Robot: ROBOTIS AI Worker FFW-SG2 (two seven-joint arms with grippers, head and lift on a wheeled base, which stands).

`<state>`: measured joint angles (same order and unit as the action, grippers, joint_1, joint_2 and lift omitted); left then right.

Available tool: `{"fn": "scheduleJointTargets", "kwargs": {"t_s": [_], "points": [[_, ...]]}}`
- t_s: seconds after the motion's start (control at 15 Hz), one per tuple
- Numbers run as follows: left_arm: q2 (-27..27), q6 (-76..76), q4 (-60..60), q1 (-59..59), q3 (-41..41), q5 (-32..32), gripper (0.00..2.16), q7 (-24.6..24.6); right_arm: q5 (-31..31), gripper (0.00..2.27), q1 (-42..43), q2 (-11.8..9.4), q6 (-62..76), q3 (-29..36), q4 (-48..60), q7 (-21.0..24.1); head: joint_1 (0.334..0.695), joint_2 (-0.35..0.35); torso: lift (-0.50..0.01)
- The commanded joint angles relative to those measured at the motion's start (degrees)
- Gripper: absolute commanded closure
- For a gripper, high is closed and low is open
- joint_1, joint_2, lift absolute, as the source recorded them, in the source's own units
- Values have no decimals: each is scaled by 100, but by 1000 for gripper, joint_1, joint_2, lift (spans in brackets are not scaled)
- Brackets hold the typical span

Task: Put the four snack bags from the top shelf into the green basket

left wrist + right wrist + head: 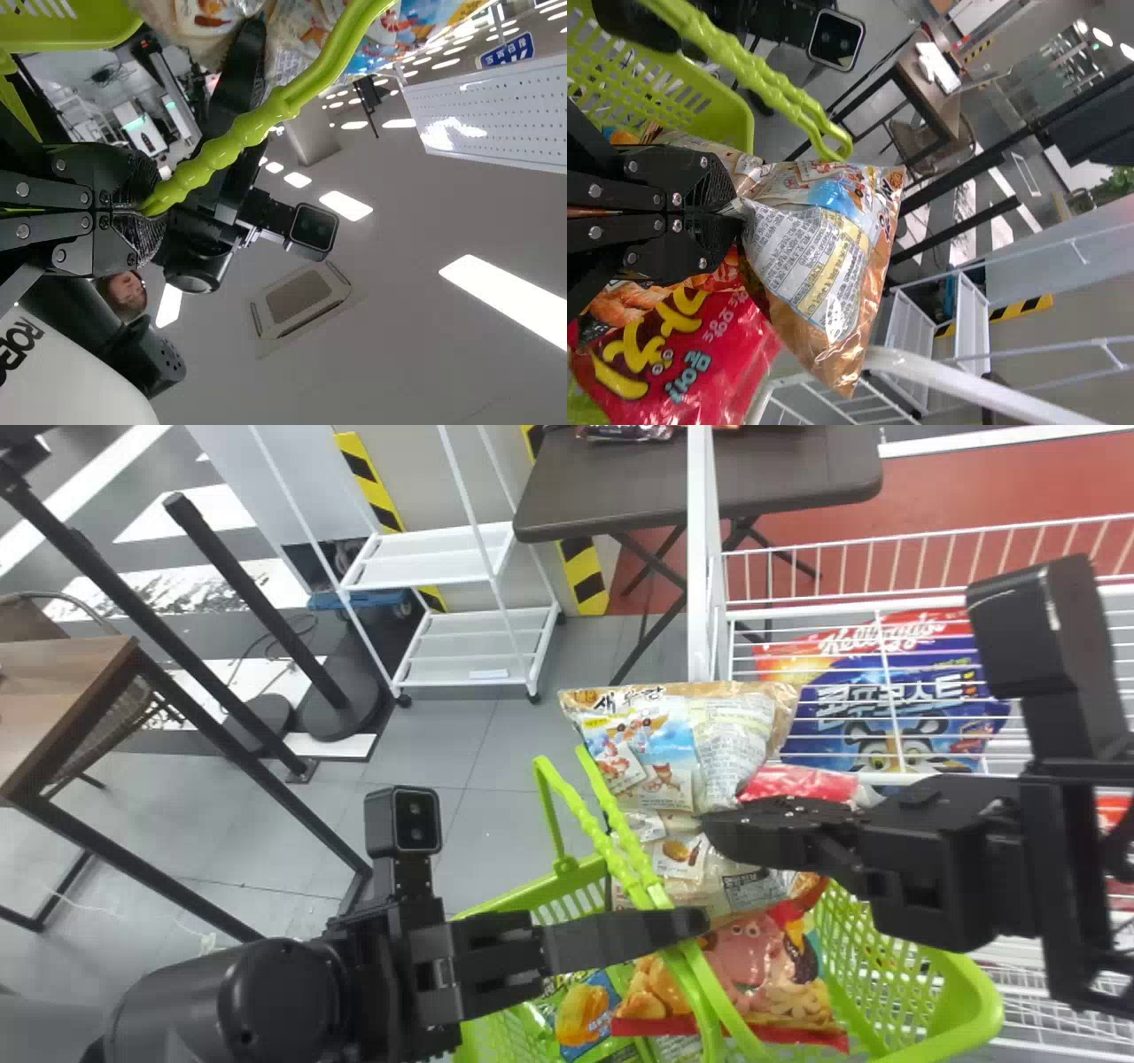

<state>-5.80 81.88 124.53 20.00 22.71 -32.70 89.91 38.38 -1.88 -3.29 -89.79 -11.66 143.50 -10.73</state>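
Grey floor tiles [496, 735], left of the green basket [966, 992]; white wire shelving [700, 558], beyond its right side. Item: brown snack bag [824, 257], above the basket, beside its raised handles [283, 102]. Right gripper [733, 208]: narrowed on the bag's creased film. Left gripper [149, 212]: clamped round the handles. Also: red snack bag [753, 965], inside the basket. Handling, judged: light, soft, slick-skinned; contents probably brittle. Recommended hold: gathered film, pinched firmly against slipping, sparing the filled part.
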Motion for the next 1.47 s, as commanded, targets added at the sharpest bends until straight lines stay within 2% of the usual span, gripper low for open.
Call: {"fn": "scheduleJointTargets", "kwargs": {"t_s": [0.0,0.07,0.13,0.4,0.53,0.73,0.8,0.87,1.0,1.07,1.13,1.2,1.27,1.4], "points": [[0,0,-34,-5,66,-43,2148,65,627,1767,355,-75,-29,366,55,-61,695,350,-3],[0,0,-43,-13,119,-78,2148,65,882,802,267,-84,-29,638,90,-79,695,350,-3],[-18,0,-60,-31,154,-113,2148,65,978,-2,206,-145,-29,841,222,-87,695,350,-3],[-9,35,-139,-101,207,-113,2148,65,1717,66,-32,-180,-29,1579,556,-184,695,317,-3],[-18,53,-166,-128,207,-122,2148,65,1875,66,-84,-224,-29,1763,582,-184,695,300,-3],[-27,53,-210,-136,233,-166,2148,65,1743,63,-137,-216,-29,2335,881,-184,695,281,-3],[-35,53,-227,-128,260,-219,2148,65,1497,53,-155,-224,-29,2581,960,-184,695,266,-3],[-53,53,-271,-128,286,-289,2148,65,1057,53,-172,-260,-29,2730,960,-184,695,221,-3],[-71,18,-377,-136,339,-430,2148,65,-419,53,-392,-356,-29,2713,732,-351,695,154,-3],[-88,18,-491,-154,356,-562,2148,65,-990,53,-462,-541,-29,2607,310,-289,695,112,-3],[-141,0,-605,-180,356,-720,2148,65,-1483,53,-515,-550,-29,2502,-112,-254,695,66,-3],[-158,0,-667,-207,356,-746,2148,65,-2063,60,-506,-497,422,2405,-622,-228,695,-22,-3],[-158,0,-702,-207,356,-729,2148,65,-2406,63,-445,-462,1441,2370,-1158,-175,695,-62,-3],[-158,0,-720,-207,356,-711,2148,65,-2696,70,-93,-453,2883,2387,-2248,-166,695,-121,-3]]}}
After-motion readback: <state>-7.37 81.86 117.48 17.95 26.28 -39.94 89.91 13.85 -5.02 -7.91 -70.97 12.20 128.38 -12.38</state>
